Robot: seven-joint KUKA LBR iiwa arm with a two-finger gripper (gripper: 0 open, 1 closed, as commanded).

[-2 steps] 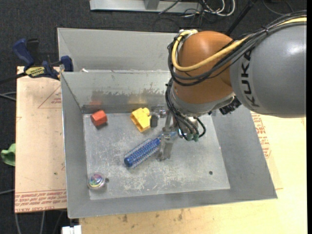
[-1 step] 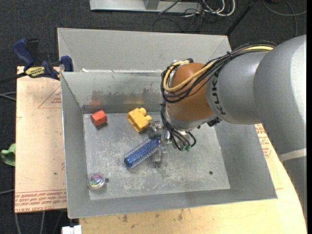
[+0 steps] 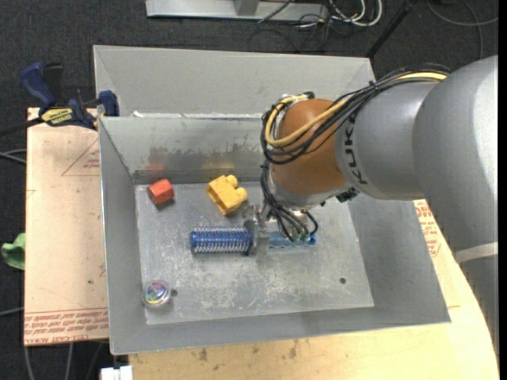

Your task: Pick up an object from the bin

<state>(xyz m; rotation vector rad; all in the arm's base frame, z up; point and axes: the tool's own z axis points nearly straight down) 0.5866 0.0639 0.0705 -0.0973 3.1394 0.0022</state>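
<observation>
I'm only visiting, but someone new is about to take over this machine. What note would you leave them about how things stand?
Gripper: low over the middle of the bin, at the right end of the blue bristly brush; I cannot tell whether it has hold of it.
Other things: yellow block just behind, red cube back left, small shiny round thing front left.
Done: nothing is lifted; all lie on the floor.
Left: grip one thing and raise it out.
</observation>
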